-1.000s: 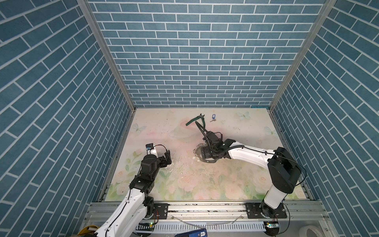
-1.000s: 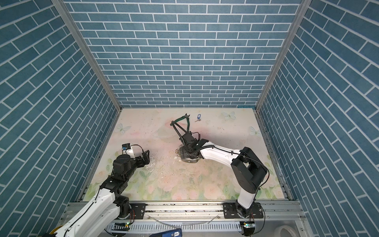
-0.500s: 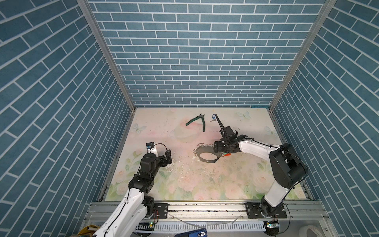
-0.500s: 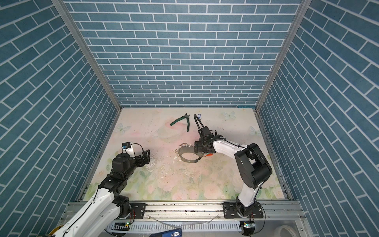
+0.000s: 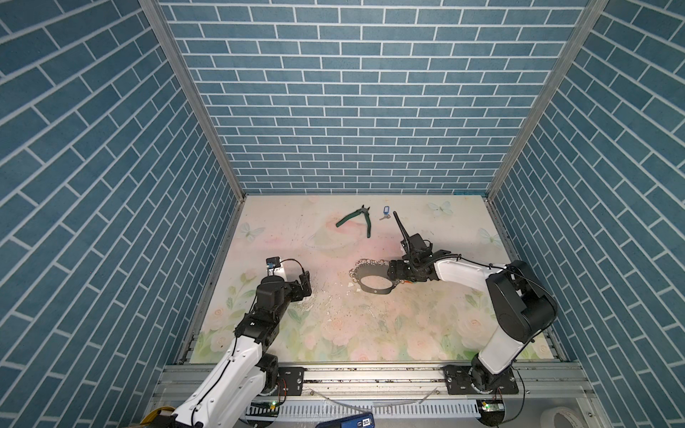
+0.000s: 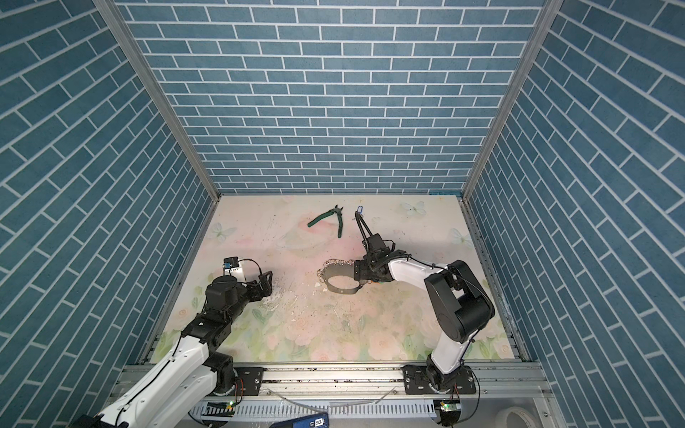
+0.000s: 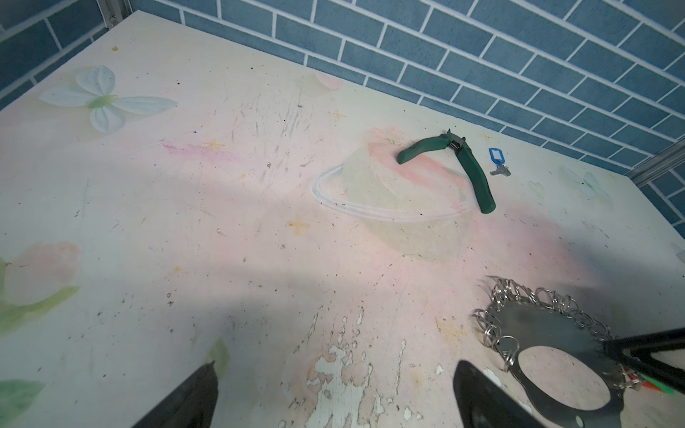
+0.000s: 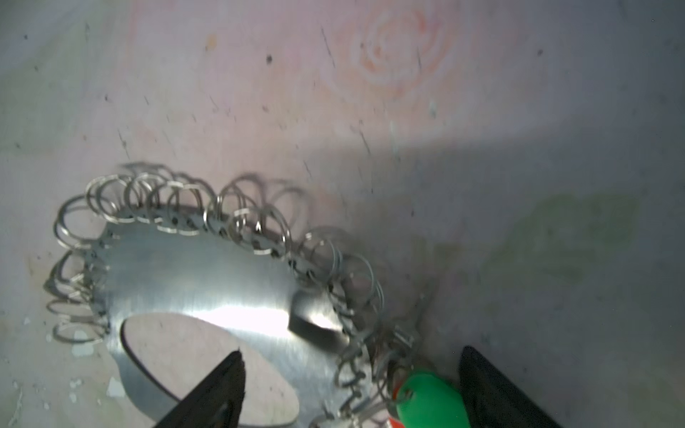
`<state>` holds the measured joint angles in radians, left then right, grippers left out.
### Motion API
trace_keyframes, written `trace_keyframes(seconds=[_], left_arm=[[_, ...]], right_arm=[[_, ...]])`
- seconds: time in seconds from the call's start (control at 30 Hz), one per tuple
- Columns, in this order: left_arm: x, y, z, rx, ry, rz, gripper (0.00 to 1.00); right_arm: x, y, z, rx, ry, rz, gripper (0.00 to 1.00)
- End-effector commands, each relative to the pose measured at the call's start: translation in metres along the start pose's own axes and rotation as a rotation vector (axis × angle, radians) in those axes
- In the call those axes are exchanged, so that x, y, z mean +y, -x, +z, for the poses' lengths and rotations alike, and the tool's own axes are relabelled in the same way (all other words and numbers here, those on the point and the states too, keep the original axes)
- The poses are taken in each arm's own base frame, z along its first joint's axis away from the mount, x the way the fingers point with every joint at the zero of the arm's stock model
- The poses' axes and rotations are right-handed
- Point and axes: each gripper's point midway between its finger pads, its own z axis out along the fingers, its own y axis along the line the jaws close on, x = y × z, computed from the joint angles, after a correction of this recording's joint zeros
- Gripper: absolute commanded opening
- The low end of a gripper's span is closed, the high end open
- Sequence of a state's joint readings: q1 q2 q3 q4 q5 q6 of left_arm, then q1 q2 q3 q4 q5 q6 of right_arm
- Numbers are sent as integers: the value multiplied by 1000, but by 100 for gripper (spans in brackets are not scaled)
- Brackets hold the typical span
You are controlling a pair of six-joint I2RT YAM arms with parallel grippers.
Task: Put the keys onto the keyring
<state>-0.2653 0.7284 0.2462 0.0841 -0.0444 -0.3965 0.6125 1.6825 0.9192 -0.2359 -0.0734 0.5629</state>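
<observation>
The keyring (image 8: 192,274) is blurred in the right wrist view (its small rings too) and cut off by the edge, as is a green tag (image 8: 426,400). In a top view one end is hidden by the right tool (image 5: 391,273). The keys (image 5: 385,213) are too small for teeth to be told.

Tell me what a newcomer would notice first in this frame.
The dark oval keyring, fringed with silvery rings, lies in the middle, with the right tool open over one edge beside a green tag. Farther back, the green-handled pliers lie beside the blue-tagged key.
</observation>
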Motion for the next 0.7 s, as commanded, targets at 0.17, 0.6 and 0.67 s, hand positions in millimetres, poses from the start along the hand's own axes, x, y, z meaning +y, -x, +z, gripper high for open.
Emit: trace_keyframes(seconds=[0.17, 0.6, 0.67], left_arm=[[2, -5, 6, 6, 10, 0, 100], [3, -6, 5, 9, 10, 3, 100], [3, -6, 5, 8, 12, 3, 100]], right_arm=[[24, -84, -6, 154, 26, -17, 85], [28, -44, -50, -17, -68, -161, 72], [21, -30, -52, -43, -65, -145, 72]])
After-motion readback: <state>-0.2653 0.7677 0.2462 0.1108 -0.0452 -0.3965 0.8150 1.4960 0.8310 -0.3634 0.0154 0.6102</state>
